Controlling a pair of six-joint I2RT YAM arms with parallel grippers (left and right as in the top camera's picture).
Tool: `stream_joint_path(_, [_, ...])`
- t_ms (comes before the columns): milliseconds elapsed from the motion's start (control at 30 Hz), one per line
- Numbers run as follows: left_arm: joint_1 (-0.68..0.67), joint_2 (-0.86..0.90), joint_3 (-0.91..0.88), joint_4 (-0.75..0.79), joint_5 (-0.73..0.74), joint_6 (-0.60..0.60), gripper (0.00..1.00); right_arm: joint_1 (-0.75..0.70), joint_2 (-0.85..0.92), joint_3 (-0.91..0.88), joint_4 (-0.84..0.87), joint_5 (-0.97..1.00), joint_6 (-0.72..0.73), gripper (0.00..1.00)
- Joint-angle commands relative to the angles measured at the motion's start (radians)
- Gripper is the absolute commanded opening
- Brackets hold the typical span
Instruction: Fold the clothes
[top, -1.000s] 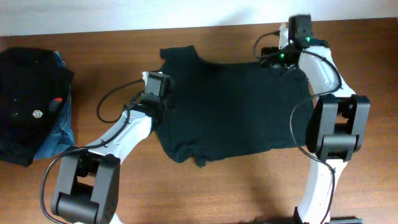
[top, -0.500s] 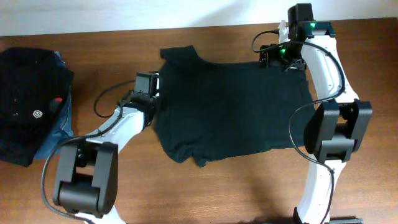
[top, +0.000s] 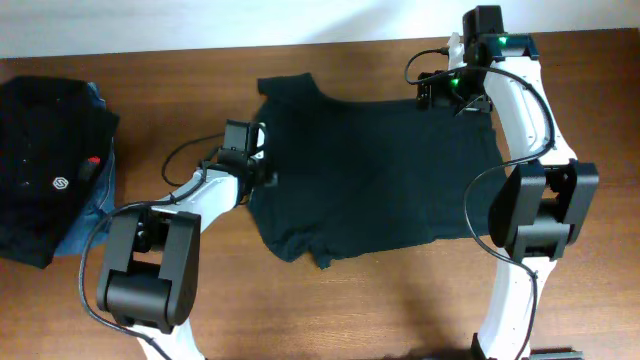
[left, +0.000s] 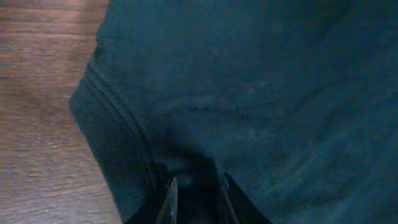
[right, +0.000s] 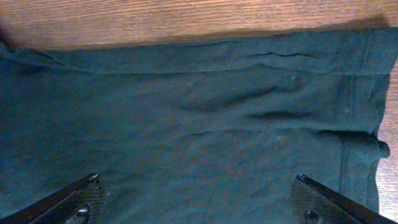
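The clothes, a plain black T-shirt (top: 370, 170), lie spread flat across the middle of the brown table, with one sleeve toward the far left. My left gripper (top: 262, 172) is at the shirt's left edge. In the left wrist view its fingers (left: 171, 193) stand close together, still part open over a puckered bit of the dark fabric (left: 249, 81) beside the hem. My right gripper (top: 441, 98) hovers over the shirt's far right corner. It is open wide, its two fingers (right: 81, 194) far apart above the smooth cloth (right: 205, 112) with nothing between them.
At the table's left end sits a pile: a black garment with a small white round logo (top: 50, 170) on top of a blue denim piece (top: 95, 212). Bare wood (top: 400, 290) shows in front of the shirt. Cables loop off both arms.
My left arm has swung and its wrist has dropped lower at the shirt's edge, its jaws slightly narrower. The right arm moved back a touch, then held still.
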Motion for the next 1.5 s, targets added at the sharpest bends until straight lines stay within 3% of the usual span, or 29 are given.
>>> stream_joint_path(0, [0.031,0.057,-0.006,-0.053,-0.119,0.017,0.23,-0.001,-0.026,0.019,-0.003,-0.013,0.008,0.99])
stream_joint_path(367, [0.151,0.057,0.063,-0.132,-0.112,0.016,0.23,-0.001,-0.026,0.019,0.004,-0.013,0.008,0.99])
stream_joint_path(633, [0.151,0.056,0.245,-0.328,-0.112,0.016,0.76,-0.001,-0.026,0.019,0.003,-0.013,0.008,0.99])
stream_joint_path(700, [0.151,0.056,0.290,-0.375,-0.112,0.016,0.82,-0.001,-0.026,0.019,0.002,-0.012,0.008,0.99])
stream_joint_path(800, [0.151,0.056,0.372,-0.460,-0.112,0.016,0.99,-0.002,-0.026,0.019,-0.005,-0.002,0.008,0.99])
stream_joint_path(1000, [0.151,0.056,0.502,-0.613,-0.108,0.015,0.99,-0.021,-0.026,0.019,-0.039,-0.001,0.028,0.99])
stream_joint_path(1067, [0.151,0.056,0.573,-0.713,-0.106,-0.013,0.99,-0.043,-0.026,0.019,-0.060,-0.003,0.128,0.99])
stream_joint_path(1333, [0.201,0.056,0.699,-0.837,0.232,-0.068,0.99,-0.062,-0.032,0.019,-0.179,-0.082,0.225,0.99])
stream_joint_path(1467, [0.238,0.056,0.733,-0.943,0.289,-0.067,0.99,-0.062,-0.087,0.019,-0.251,-0.091,0.225,0.99])
